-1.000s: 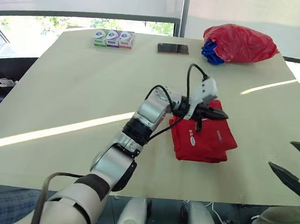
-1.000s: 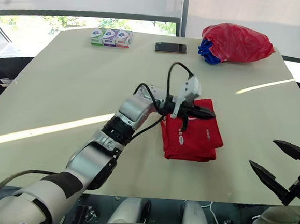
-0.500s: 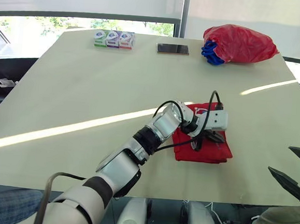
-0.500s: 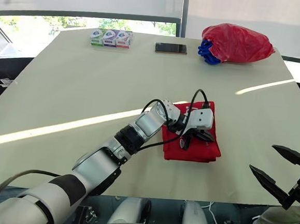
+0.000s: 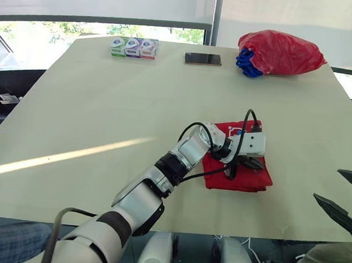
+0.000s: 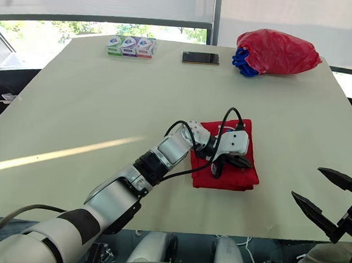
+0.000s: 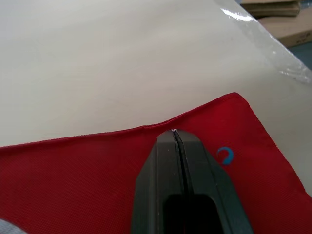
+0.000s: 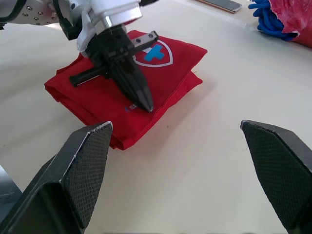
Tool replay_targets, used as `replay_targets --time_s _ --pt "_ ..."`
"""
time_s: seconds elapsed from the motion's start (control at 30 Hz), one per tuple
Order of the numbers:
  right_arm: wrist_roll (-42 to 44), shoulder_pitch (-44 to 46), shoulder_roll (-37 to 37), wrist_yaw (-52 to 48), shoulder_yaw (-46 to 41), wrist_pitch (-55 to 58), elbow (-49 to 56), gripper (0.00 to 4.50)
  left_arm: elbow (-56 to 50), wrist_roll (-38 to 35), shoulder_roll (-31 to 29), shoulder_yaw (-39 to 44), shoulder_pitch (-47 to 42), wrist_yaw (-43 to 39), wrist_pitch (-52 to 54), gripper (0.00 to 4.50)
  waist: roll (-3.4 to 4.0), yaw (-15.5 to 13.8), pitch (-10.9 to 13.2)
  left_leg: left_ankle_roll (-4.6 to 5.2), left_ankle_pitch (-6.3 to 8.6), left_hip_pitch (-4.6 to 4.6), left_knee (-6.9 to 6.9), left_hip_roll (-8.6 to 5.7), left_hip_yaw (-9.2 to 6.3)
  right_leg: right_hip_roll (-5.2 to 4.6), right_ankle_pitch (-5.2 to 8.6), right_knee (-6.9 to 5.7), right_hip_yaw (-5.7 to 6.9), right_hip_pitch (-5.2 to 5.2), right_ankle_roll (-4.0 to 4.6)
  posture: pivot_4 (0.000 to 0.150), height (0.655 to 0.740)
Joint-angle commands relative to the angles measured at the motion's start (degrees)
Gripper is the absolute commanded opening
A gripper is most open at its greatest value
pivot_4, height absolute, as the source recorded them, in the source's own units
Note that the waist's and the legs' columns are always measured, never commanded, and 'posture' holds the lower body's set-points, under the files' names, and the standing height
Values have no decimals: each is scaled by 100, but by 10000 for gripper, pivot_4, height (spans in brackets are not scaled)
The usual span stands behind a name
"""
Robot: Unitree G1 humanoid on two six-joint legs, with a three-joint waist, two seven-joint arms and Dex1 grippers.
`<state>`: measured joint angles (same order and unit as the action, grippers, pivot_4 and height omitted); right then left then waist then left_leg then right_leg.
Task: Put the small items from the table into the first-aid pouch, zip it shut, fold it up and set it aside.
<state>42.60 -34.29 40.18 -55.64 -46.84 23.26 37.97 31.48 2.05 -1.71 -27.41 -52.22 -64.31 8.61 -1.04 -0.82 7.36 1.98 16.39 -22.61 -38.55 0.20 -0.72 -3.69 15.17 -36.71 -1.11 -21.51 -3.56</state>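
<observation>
Item: first-aid pouch (image 5: pixel 251 181), red, folded flat, zipped state not discernible; lies on the table (image 5: pixel 93 100) at about 4 o'clock from the table's centre; white shield emblem with blue cross (image 8: pixel 155 52) on its upper face.

Left gripper (image 5: pixel 254 164): reaches over the pouch from 9 o'clock; fingers (image 7: pixel 165 161) pressed together with no gap, tips resting on the pouch's top fabric close to its edge; nothing visibly pinched between them; black cable looping from the wrist above the pouch.

Right gripper (image 6: pixel 329 197): at 4 o'clock from the pouch, well apart, above the table's right side; fingers (image 8: pixel 87 165) spread wide, holding nothing; pouch lies ahead of them, between their lines.

Surroundings: red plastic bag (image 5: pixel 283 51) with blue material at its mouth, at 1 o'clock from the pouch, far edge; dark phone (image 5: pixel 202 58) at 12 o'clock; three small boxes (image 5: pixel 133 46) in a row at 11 o'clock; all well apart from the pouch; only bare tabletop between the right gripper and the pouch.
</observation>
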Motion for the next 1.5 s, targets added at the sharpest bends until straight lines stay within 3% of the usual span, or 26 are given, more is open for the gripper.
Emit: replay_targets --time_s 0.03,0.27,0.47,0.6,0.73,0.9,1.07,1.27,1.37,1.5 --pt "-4 105 35 37 39 -124 106 45000 213 -123 55 491 -511 400 -239 249 -8 0 9 0 0 0 0 -1 0 0 0 0 1 0 0 1500 7400" --pt "-92 288 23 82 228 -146 69 45000 1427 262 -6 677 -1020 1099 -664 249 -12 0 11 0 0 -2 0 -9 -1 0 0 2 2 0 -1 1500 7400" --pt "-94 340 32 83 302 -136 60 45000 1972 510 169 346 -904 621 -433 249 -15 -3 15 0 0 -3 0 -9 0 1 0 1 3 -1 -2 1500 7400" --pt "-9 288 47 78 246 -59 139 45000 2182 357 333 588 -925 637 -407 249 -15 -8 14 0 0 -3 0 -9 -1 0 0 1 4 0 -2 1500 7400" --pt "146 416 65 303 267 97 219 45000 1887 -75 214 1098 -928 487 -536 249 -14 2 15 0 0 -3 0 -8 -1 0 0 0 3 -1 -2 1500 7400" --pt "316 767 223 524 507 378 138 45000 714 -802 -543 1719 -711 -227 -495 249 -9 95 30 0 0 -2 0 2 2 3 -1 -9 -2 -8 0 1500 7400" --pt "374 1240 374 659 1036 721 -233 45000 -683 -1505 -1769 2152 -147 -1134 94 16026 -7 112 30 -2 -1 0 1 11 0 2 -1 -8 0 -6 1 1500 7400" --pt "222 2263 367 942 1968 1107 -1107 45000 -2100 -2324 -3386 2707 621 -1905 1008 44243 -7 151 41 -2 -1 3 -1 14 2 1 -1 -9 -2 -6 0 1500 7400" --pt "147 2897 455 971 2537 1507 -1678 45000 -2881 -2830 -4070 2971 1039 -2152 1559 44728 -8 141 45 -3 -2 2 -1 16 3 -1 -1 -8 -2 -7 1 1500 7400" --pt "239 3852 504 858 3199 2259 -2429 45000 -3713 -3346 -4494 3218 1517 -2104 2028 44728 -1 97 49 -2 -1 2 -6 13 2 -6 -1 -9 1 -3 1 1500 7400"
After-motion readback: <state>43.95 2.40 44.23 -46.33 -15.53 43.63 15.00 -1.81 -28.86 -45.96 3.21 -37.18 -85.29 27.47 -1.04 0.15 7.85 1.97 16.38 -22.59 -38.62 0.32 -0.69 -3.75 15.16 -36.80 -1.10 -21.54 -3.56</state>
